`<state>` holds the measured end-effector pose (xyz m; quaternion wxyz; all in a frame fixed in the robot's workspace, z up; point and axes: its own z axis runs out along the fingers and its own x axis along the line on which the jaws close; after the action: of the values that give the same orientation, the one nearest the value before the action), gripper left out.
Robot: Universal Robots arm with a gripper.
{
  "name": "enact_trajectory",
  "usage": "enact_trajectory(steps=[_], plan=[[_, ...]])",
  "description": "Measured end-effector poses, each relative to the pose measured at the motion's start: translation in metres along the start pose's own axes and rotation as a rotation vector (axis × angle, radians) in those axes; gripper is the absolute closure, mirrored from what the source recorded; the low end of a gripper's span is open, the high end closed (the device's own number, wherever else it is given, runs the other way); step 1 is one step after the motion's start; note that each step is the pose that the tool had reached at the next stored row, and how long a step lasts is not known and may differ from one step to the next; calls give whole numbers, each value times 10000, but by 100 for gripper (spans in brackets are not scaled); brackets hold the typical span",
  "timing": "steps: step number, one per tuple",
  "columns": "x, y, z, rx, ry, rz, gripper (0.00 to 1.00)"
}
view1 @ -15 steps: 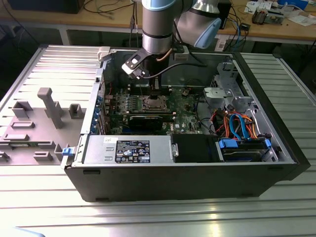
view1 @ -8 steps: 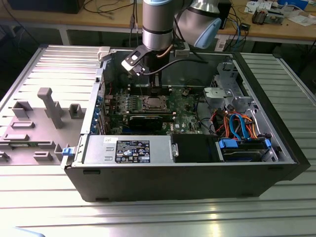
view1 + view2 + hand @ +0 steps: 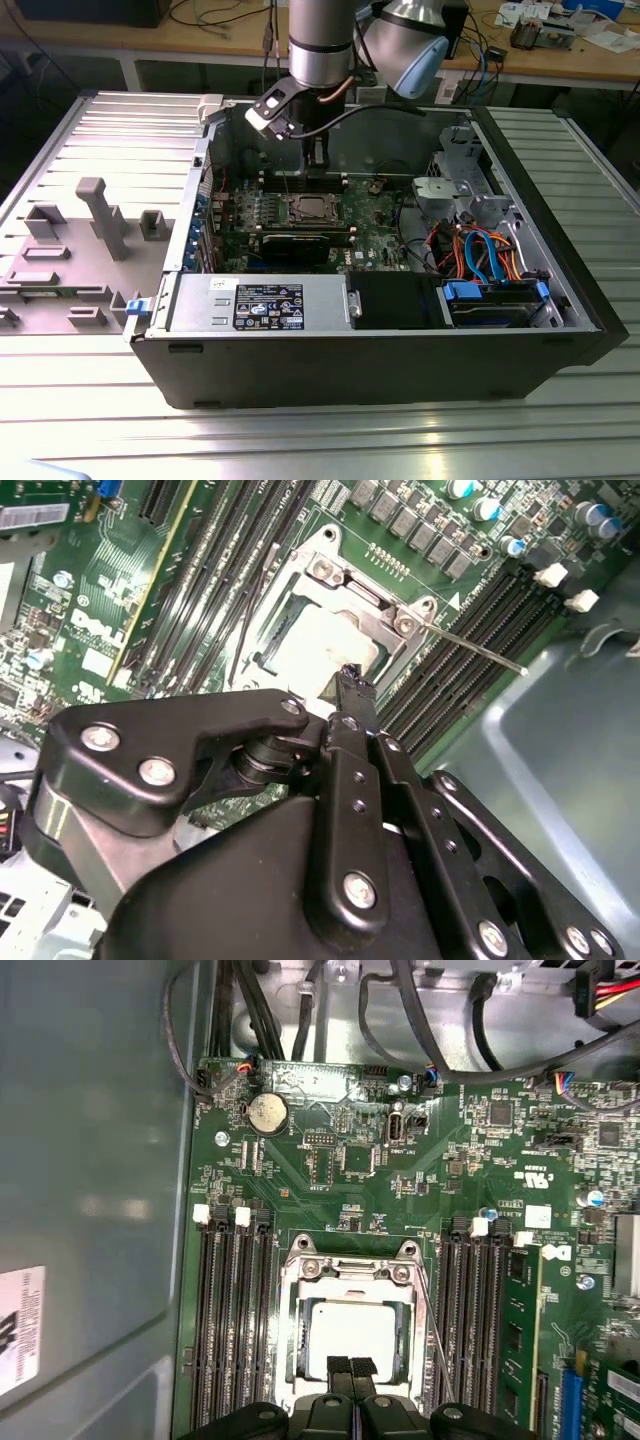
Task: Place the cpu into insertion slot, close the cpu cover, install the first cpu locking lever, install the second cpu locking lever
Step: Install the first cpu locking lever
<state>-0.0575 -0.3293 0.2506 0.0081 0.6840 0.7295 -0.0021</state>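
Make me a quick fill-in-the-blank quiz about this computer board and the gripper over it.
The cpu sits in the insertion slot of a ____ circuit board.
The gripper hangs by the cpu with its fingers ____.
The memory slots beside the socket end in ____ clips.
Missing words: green; shut; white.

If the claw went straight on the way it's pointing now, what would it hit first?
Probably the silvery chip, near its edge by the metal frame; the shut claw hangs right over it. Depth is unclear, so it might catch the frame first.
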Motion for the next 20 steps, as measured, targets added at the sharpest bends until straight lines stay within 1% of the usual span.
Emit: enact_trajectory(steps=[2, 3, 15, 16, 17, 19, 20], plan=[[0, 1, -46, -1, -3, 0, 89], [0, 1, -56, -1, -2, 0, 89], [-2, 0, -61, 0, -2, -30, 89], [-2, 0, -61, 0, 0, -140, 89], [-2, 0, -59, 1, 4, -410, 89], [-2, 0, -56, 2, 6, -688, 89], [-2, 1, -55, 0, 13, -898, 89]])
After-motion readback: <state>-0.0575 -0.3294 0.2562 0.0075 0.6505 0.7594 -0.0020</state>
